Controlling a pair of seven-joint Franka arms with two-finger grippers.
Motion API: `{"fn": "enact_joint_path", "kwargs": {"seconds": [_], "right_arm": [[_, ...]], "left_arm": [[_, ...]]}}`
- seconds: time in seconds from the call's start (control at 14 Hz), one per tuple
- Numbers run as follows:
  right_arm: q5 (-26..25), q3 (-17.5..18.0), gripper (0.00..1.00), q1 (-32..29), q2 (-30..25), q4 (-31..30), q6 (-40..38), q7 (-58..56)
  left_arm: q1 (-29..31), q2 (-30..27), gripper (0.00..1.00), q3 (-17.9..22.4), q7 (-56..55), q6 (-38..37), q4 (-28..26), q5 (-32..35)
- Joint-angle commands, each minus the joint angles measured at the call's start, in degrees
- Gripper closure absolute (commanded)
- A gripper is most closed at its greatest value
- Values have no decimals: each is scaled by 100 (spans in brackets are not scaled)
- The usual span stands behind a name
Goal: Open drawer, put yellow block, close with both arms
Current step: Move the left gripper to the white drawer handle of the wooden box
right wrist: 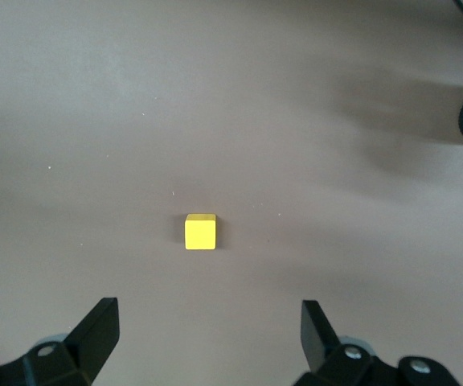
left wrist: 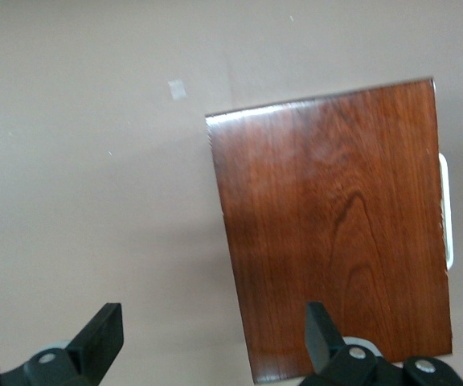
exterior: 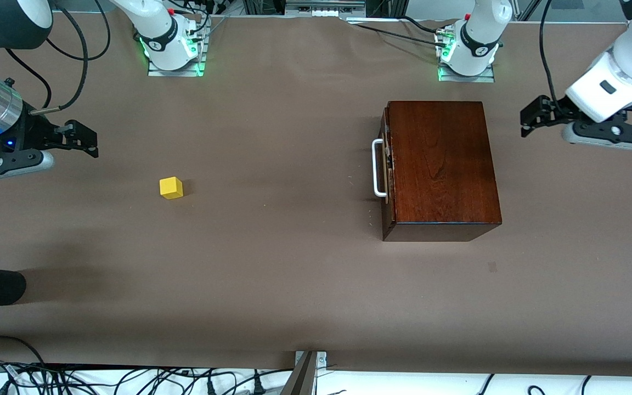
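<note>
While the drawer (exterior: 386,164) sits shut in the dark-wood box (exterior: 439,164), its white handle (exterior: 377,167) facing the right arm's end of the table, the yellow block (exterior: 171,187) lies bare on the table (exterior: 294,274), slightly nearer the front camera than the handle and well apart from it. The right gripper (exterior: 92,144) hangs wide and empty near the block; the left gripper (exterior: 524,123) hangs wide and empty beside the box; a skewed pull on the handle would likely drag the unbraced box rather than slide the drawer.
</note>
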Motion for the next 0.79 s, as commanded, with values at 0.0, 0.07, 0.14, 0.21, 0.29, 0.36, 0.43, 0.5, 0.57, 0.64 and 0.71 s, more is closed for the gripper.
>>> {"fn": "enact_joint_path", "kwargs": {"seconds": [0.0, 0.07, 0.14, 0.21, 0.29, 0.36, 0.43, 0.5, 0.57, 0.64, 0.71], "right_arm": [[-51, 27, 0, -48, 76, 145, 53, -78], [-51, 27, 0, -56, 111, 145, 62, -95], [-51, 18, 0, -56, 111, 145, 54, -104], [-59, 18, 0, -74, 111, 145, 54, -113], [-68, 18, 0, -83, 120, 145, 62, -113], [-155, 18, 0, -92, 120, 145, 54, -122], [-191, 18, 0, -92, 155, 145, 54, -122], [-209, 18, 0, -92, 155, 145, 54, -122], [-209, 18, 0, -92, 155, 145, 62, -122], [-209, 18, 0, -83, 155, 154, 54, -122], [-209, 18, 0, -92, 155, 154, 62, -122]], "left_arm": [[-34, 371, 0, -362, -34, -264, 243, -92], [-43, 451, 0, -530, -52, -238, 243, -48], [-43, 582, 0, -688, -96, -203, 243, -91], [-43, 731, 0, -890, -323, -98, 252, -109], [-51, 855, 0, -1127, -778, 68, 243, -101], [-78, 1030, 0, -1373, -1330, 192, 243, -66], [-148, 1206, 0, -1532, -1780, 332, 252, -39], [-322, 1399, 0, -1586, -2123, 560, 313, -30], [-629, 1645, 0, -1586, -2431, 710, 452, -22], [-858, 1943, 0, -1586, -2713, 824, 576, -22], [-1008, 2189, 0, -1586, -2933, 991, 699, -22]]}}
